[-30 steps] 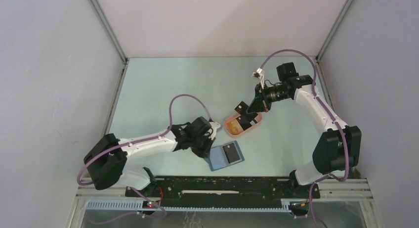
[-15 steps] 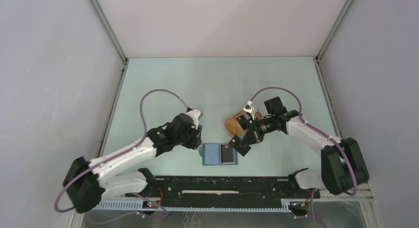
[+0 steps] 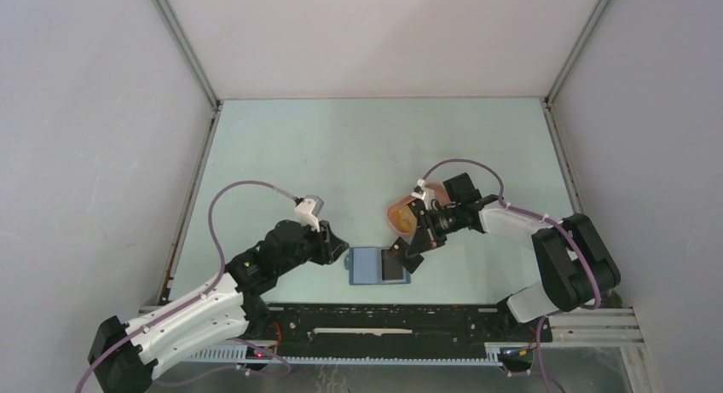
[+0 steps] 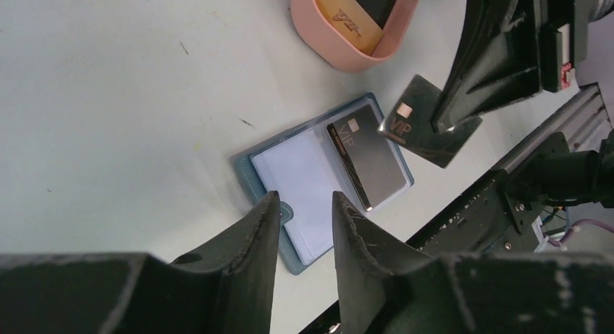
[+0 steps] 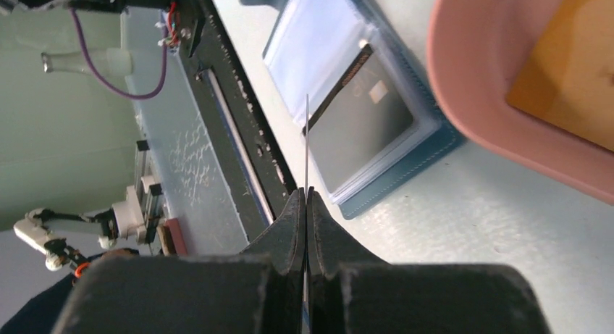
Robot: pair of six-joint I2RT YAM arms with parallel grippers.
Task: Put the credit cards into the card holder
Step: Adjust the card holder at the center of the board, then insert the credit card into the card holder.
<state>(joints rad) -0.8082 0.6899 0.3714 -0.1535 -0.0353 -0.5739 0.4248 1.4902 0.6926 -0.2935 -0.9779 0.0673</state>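
The card holder (image 3: 365, 265) was lying open on the counter (image 3: 341, 154), near the front edge, with its lighter inside turned upward. One dark card, the stowed card (image 4: 366, 164), was already seated in the right half. The right claw (image 5: 306, 193) was closed tightly on a second dark card, the held card (image 4: 420, 127), which was kept just beside the right edge of the holder and seen only edge-on from the right wrist. The left claw (image 4: 305, 200) was partly open and empty, placed over the left edge of the holder. An orange card (image 4: 346, 19) was left in the pink tray (image 4: 329, 51), behind the holder.

The cards can be judged light, stiff and smooth, so a slip in the grip is possible. The held card seemed to be pinched near the middle of one long edge, which leaves the long free edge for entering a pocket. The holder is probably soft and light, and it may be pushed away by the card; it should be pressed down at its left flap.
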